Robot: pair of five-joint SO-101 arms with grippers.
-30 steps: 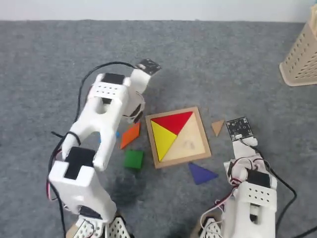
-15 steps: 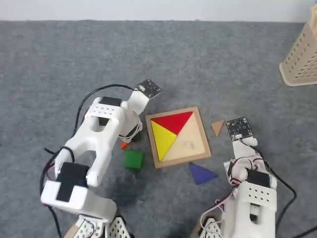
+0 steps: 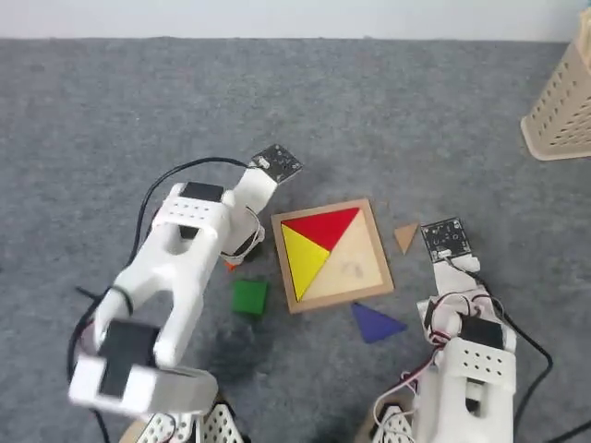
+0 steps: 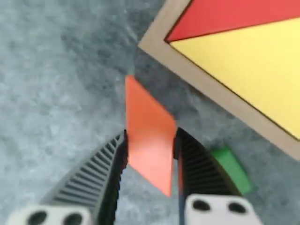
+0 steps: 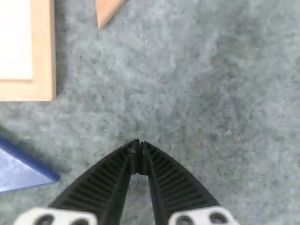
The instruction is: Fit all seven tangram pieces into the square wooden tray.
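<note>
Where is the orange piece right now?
In the left wrist view, the orange piece is in the left hand, just off the tray's corner, near the green piece.

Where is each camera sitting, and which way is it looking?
High view: fixed above, looking down at the tray on grey carpet; the left arm and right arm show.
Left wrist view: on the left arm's wrist, looking along the left end effector, which pinches the orange piece, toward the tray's corner.
Right wrist view: on the right arm's wrist, looking down past the shut right end effector at carpet.
Shared: high and right wrist views both show the blue triangle.
</note>
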